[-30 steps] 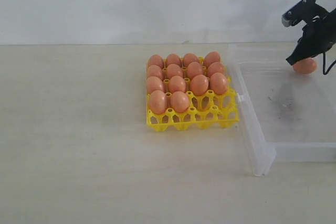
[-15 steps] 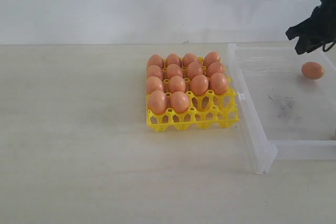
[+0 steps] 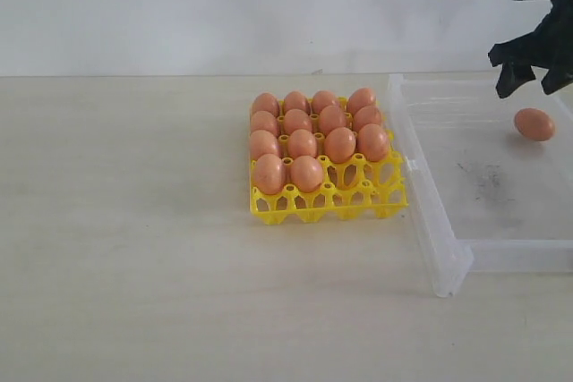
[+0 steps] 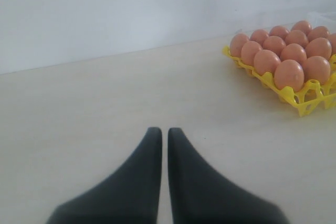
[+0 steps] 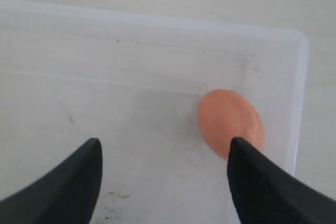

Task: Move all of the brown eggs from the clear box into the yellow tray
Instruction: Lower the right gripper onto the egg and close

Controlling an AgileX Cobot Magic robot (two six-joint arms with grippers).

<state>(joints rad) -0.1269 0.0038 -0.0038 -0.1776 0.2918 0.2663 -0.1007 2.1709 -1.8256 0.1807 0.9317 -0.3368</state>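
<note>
The yellow tray (image 3: 387, 204) holds several brown eggs (image 3: 303, 143); the two cups at its front right stand empty. To its right lies the clear box (image 3: 436, 243) with one brown egg (image 3: 534, 123) near its far right side. My right gripper (image 3: 525, 89) hangs open just above and left of that egg, not touching it. In the right wrist view the gripper (image 5: 165, 148) is open over the box floor (image 5: 131, 108), and the egg (image 5: 228, 121) lies just beyond one fingertip (image 5: 239, 153). My left gripper (image 4: 164, 129) is shut and empty, well above the table, with the tray (image 4: 292, 97) well off to one side.
Dark smudges (image 3: 483, 176) mark the box floor. A small latch (image 3: 410, 165) sticks out of the box wall toward the tray. A pale wall (image 3: 269, 6) closes the far edge of the light table (image 3: 134, 248).
My right gripper was down around the egg in the box a second ago. It has since lifted up and to the right, empty, and the egg has rolled slightly right.
</note>
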